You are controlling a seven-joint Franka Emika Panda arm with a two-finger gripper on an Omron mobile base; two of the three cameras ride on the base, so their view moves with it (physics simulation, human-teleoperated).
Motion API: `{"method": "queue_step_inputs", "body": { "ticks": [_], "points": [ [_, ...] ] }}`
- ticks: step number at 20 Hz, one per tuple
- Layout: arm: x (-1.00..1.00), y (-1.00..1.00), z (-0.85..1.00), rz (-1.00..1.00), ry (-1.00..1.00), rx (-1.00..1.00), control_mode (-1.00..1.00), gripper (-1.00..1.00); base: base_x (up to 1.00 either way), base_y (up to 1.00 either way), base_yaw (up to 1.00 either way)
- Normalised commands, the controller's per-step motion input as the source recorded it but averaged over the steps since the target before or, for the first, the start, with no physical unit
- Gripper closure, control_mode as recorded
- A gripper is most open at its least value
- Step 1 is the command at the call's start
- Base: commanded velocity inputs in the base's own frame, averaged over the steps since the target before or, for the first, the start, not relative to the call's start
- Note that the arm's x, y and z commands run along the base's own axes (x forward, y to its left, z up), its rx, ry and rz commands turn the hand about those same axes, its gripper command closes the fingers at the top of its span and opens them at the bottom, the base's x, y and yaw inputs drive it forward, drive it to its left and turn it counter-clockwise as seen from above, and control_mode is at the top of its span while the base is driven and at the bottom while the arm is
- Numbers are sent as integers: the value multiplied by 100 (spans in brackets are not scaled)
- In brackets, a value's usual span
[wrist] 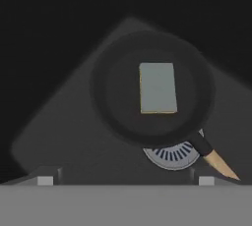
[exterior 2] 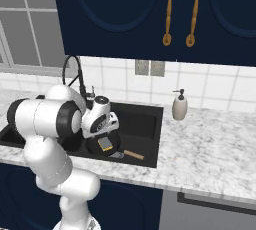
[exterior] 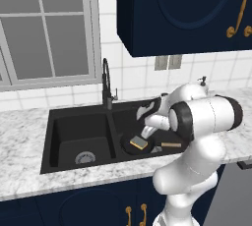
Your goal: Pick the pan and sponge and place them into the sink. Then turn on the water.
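Observation:
The black pan [exterior: 129, 145] lies in the right basin of the black sink [exterior: 74, 127], its wooden handle [exterior: 171, 145] pointing right. In the pan rests the sponge [exterior: 139, 143], scouring side up. From the hand view, the sponge [wrist: 157, 88] sits in the middle of the pan [wrist: 113, 107], which partly covers the silver drain [wrist: 172, 157]. My gripper [exterior: 147, 132] hangs just above the pan, open, with nothing between its fingers [wrist: 45, 181]. No water stream is in view at the faucet [exterior: 106, 80].
A beige soap dispenser [exterior 2: 179, 106] stands on the marble counter [exterior 2: 210, 144] right of the sink. The left basin holds just its drain [exterior: 85, 158]. Dark blue wall cabinets [exterior 2: 150, 14] hang overhead, and a window [exterior: 44, 28] is at the back left.

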Motion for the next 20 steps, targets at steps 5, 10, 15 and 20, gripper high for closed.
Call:
{"method": "queue_step_inputs", "body": {
  "ticks": [5,10,15,20],
  "points": [
    [-2,6,100,0,7,0,-100,-100,0,0,0],
    [-26,1,90,0,0,1,-100,-100,0,0,0],
    [-65,0,40,0,-25,6,-100,-100,0,0,0],
    [-21,1,15,-1,-7,-2,-100,-100,0,0,0]
  ]
}}
